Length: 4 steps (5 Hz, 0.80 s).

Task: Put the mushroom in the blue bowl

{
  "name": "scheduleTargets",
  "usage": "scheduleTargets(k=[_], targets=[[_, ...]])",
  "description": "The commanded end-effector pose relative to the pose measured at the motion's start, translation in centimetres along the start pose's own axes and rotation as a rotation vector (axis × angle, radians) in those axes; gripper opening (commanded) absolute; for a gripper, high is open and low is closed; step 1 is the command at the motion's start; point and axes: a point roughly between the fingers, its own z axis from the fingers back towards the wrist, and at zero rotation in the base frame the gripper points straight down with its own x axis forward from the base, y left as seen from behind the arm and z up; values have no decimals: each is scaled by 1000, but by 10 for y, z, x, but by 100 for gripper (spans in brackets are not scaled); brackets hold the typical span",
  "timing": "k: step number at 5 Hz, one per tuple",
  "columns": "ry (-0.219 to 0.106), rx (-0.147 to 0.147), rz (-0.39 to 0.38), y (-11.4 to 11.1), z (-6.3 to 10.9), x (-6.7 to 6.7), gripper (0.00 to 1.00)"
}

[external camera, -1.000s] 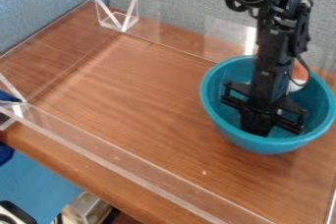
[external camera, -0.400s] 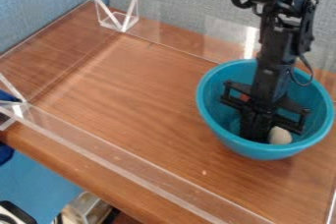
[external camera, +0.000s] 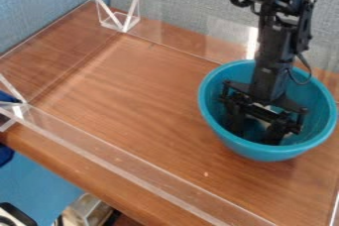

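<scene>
Nearest the camera runs the clear plastic wall (external camera: 119,175) that fences the front edge of the wooden desk (external camera: 126,86). Further back on the right sits the blue bowl (external camera: 219,111) on the desk. The black claw (external camera: 269,118) reaches down inside the bowl, fingers spread apart, released and gripping nothing. The mushroom cannot be made out; the claw covers most of the bowl's floor, so whether it lies under there cannot be told. Above the claw the black arm (external camera: 275,17) rises. Farthest off stands the blue-grey back wall (external camera: 54,2)
</scene>
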Motion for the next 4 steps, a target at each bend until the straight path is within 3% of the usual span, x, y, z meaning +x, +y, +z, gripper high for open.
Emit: scheduleTargets(k=[1,3,4], targets=[[-116,16,-51,7,42,0,100],[-140,17,-30,14,56,11,100],[-168,23,-24,15,73,11,100]])
